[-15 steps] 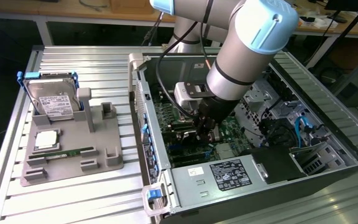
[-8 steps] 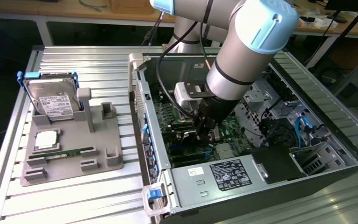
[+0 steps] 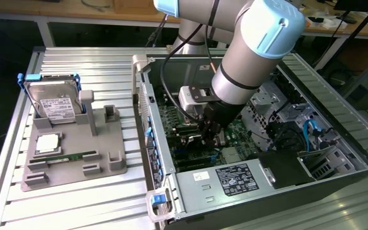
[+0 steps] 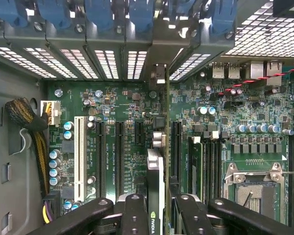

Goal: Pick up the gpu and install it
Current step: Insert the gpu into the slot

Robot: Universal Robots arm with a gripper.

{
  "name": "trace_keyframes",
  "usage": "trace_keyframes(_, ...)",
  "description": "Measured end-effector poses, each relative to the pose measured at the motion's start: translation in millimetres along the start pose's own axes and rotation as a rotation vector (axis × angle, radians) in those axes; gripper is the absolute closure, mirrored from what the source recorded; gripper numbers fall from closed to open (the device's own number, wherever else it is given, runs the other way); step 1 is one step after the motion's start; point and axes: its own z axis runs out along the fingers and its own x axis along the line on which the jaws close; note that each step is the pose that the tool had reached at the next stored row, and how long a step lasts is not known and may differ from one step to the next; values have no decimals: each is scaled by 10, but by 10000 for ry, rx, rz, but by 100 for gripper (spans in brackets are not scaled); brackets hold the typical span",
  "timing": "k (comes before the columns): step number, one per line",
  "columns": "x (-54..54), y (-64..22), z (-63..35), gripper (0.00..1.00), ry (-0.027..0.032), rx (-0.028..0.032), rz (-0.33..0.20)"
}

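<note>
The gpu [image 4: 156, 186] is being pinched by the gripper [image 4: 159, 218] inside the computer case [image 3: 142, 96], at the slots [image 4: 120, 156] of the green board [image 4: 264, 112]. It is best being kept straight, lined up with one slot.

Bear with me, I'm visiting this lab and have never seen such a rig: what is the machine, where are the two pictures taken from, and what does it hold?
The machine is a robot arm reaching into an open computer case that lies on a slatted table. The exterior view is taken from off the arm; the wrist view looks from the wrist onto the motherboard. At the exterior view's left, a grey holder carries a hard drive, a processor chip and a green memory stick. The hand grips the gpu on edge above the motherboard's slots; whether it is seated I cannot tell.
</note>
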Motion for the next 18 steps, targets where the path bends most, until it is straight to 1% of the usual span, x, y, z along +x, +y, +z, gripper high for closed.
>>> trace_keyframes(3,-3,3,-30,73,-1,-1,1)
trace_keyframes(18,-13,2,-30,73,-5,0,-1)
